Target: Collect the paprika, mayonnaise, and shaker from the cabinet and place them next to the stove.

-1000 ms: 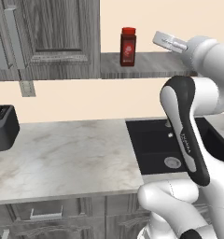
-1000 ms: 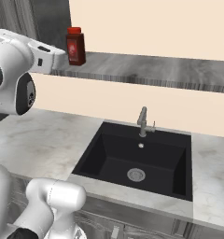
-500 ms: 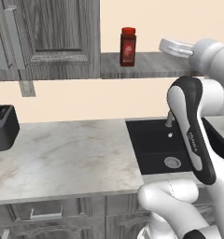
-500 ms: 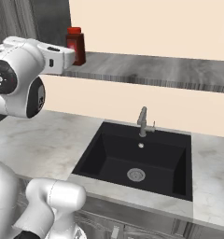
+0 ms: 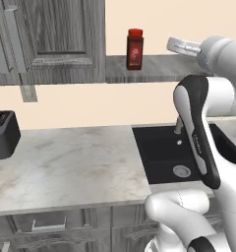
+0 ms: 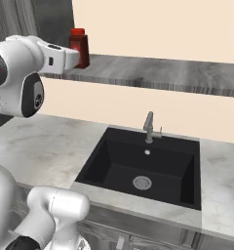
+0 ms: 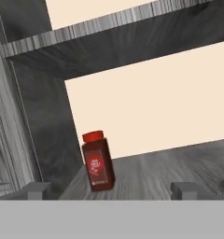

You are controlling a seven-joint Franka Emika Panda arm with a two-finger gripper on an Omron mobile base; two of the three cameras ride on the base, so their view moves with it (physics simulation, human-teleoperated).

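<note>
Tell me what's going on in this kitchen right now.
The white robot arm is raised toward the open cabinet shelf, where the red paprika bottle stands upright near the shelf's left end. Its gripper faces the bottle with jaws open and holds nothing. Below are the marble counter and a black sink.

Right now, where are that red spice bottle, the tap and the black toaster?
paprika [image 5: 134,49]: left base view, on its dark red label.
tap [image 6: 148,127]: right base view, on the upright grey spout behind the sink.
toaster [image 5: 2,134]: left base view, on its black side wall, at the counter's left edge.
</note>
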